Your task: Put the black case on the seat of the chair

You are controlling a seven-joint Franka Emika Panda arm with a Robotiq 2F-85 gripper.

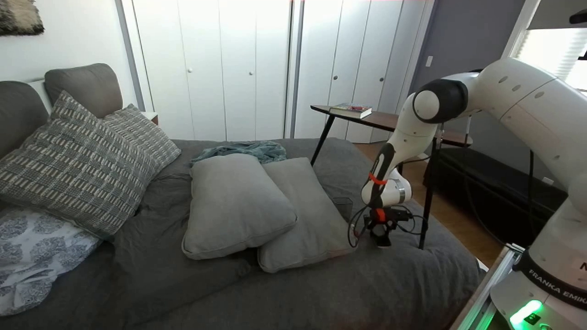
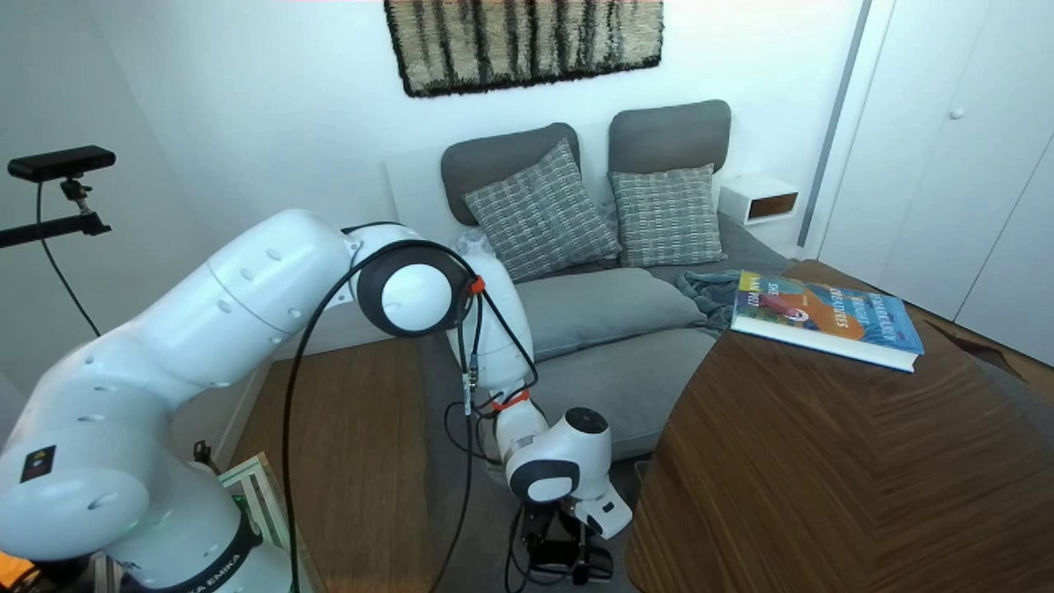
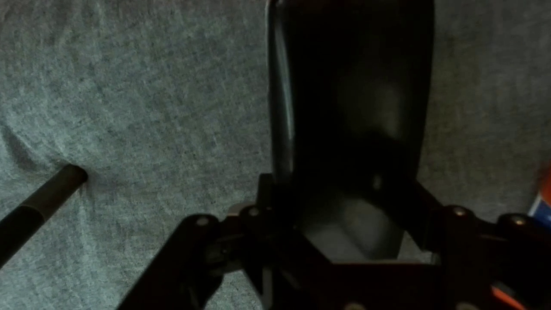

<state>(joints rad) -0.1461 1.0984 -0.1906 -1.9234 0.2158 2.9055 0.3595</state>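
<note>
Pincer, dimly lit, appeared clamped on black case from both sides, case's long axis square to closing line.

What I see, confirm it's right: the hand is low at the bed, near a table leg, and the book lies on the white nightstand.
You have the book wrong: it lies on the wooden table, as both exterior views show. The hand is low at the bed, near a table leg.
</note>
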